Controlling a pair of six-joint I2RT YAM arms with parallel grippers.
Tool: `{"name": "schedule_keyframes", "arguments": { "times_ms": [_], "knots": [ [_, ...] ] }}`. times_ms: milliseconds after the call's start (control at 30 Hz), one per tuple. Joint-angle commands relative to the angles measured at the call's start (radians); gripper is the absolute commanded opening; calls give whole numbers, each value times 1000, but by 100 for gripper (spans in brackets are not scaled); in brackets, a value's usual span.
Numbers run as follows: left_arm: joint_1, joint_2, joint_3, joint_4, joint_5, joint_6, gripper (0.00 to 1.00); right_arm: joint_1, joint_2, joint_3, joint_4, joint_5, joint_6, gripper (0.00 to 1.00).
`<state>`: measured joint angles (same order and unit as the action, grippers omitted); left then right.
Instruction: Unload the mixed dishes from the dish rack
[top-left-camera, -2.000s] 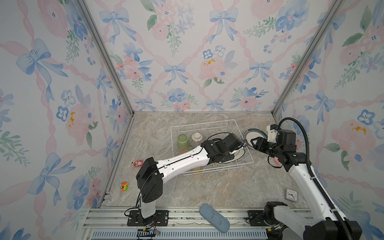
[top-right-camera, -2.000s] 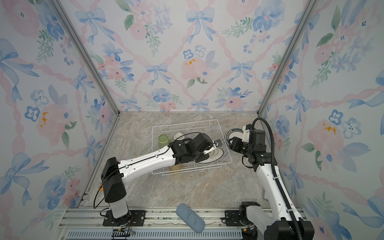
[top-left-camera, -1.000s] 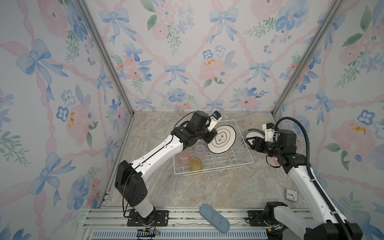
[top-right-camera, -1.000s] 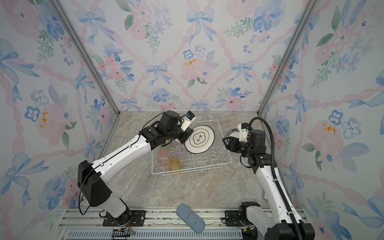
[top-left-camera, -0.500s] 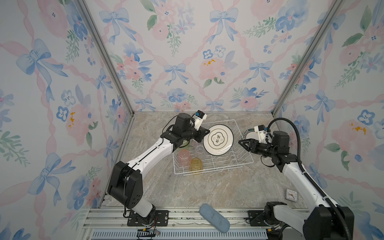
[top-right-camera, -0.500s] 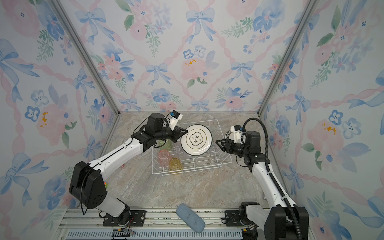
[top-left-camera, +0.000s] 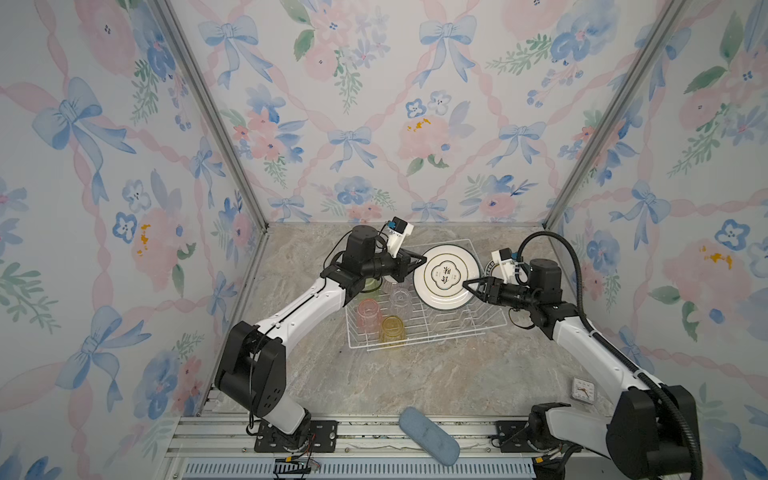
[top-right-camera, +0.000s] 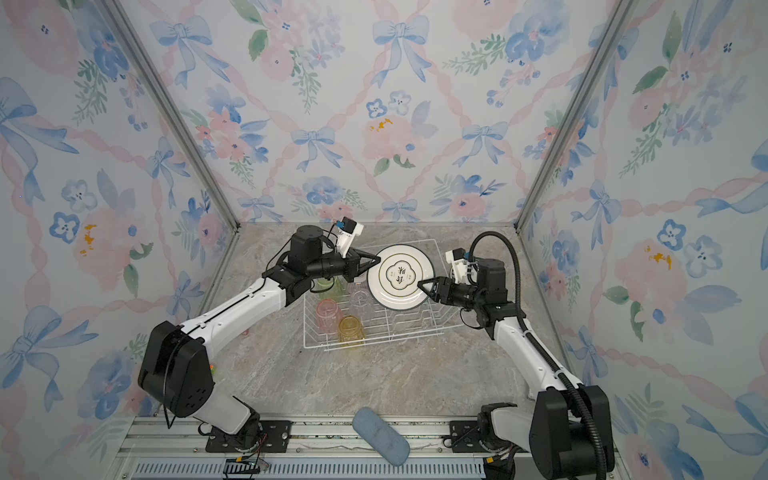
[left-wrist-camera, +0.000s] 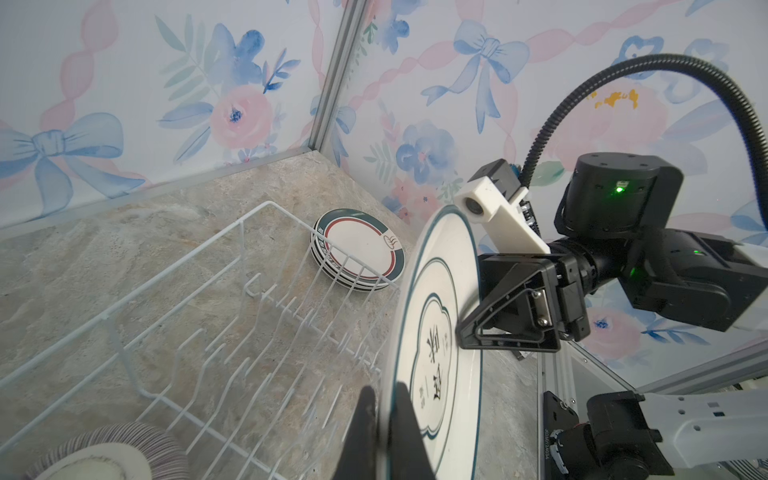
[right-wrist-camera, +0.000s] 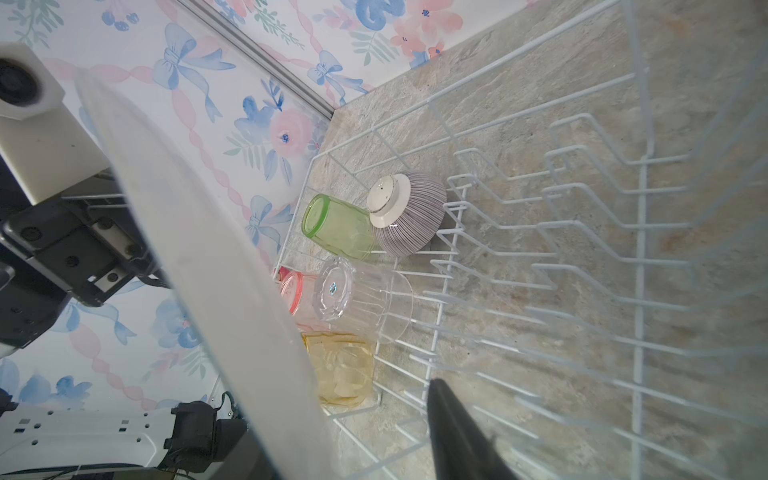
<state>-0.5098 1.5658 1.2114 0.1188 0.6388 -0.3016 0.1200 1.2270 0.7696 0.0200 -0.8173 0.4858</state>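
both top views show one white dark-rimmed plate (top-left-camera: 446, 277) held up in the air over the pronged right half of the dish rack (top-left-camera: 492, 328), touching no wire. it stands on edge and leans back a little. its printed face is turned toward the head camera and its plain back toward the rear wall. the line across it from arm to arm runs left to right.

the left end effector (top-left-camera: 420, 262) is clenched on the plate's left rim. in the left wrist view its two dark fingers (left-wrist-camera: 405, 432) pinch the edge, one on each side. the right end effector (top-left-camera: 468, 286) sits at the plate's lower right rim with its jaws apart and straddling the edge. (in the right wrist view the one finger (right-wrist-camera: 457, 436) that shows stands clear of the plate's back, so nothing is clamped there.)

the green tumbler (right-wrist-camera: 336, 226), pink tumbler (top-left-camera: 369, 314), clear tumbler (top-left-camera: 400, 297) and yellow tumbler (top-left-camera: 392, 328) cluster in the rack's left half. the striped bowl (right-wrist-camera: 409, 220) sits foot up just beside the green one.

a stack of plates (left-wrist-camera: 357, 249) lies flat on the desk (top-left-camera: 415, 374) beyond the rack's far right corner. a blue pad (top-left-camera: 429, 435) lies at the desk's front edge.
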Motion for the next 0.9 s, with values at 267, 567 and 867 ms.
{"name": "schedule_keyframes", "arguments": {
  "times_ms": [267, 567, 867],
  "knots": [
    [16, 23, -18, 81, 55, -42, 0, 24, -3, 18, 32, -25, 13, 32],
    [16, 16, -26, 56, 16, -27, 0, 24, -9, 36, 11, -11, 14, 10],
    [9, -53, -68, -17, -145, 62, 26, 23, -25, 51, -11, 12, 21, 0]
  ]
}}
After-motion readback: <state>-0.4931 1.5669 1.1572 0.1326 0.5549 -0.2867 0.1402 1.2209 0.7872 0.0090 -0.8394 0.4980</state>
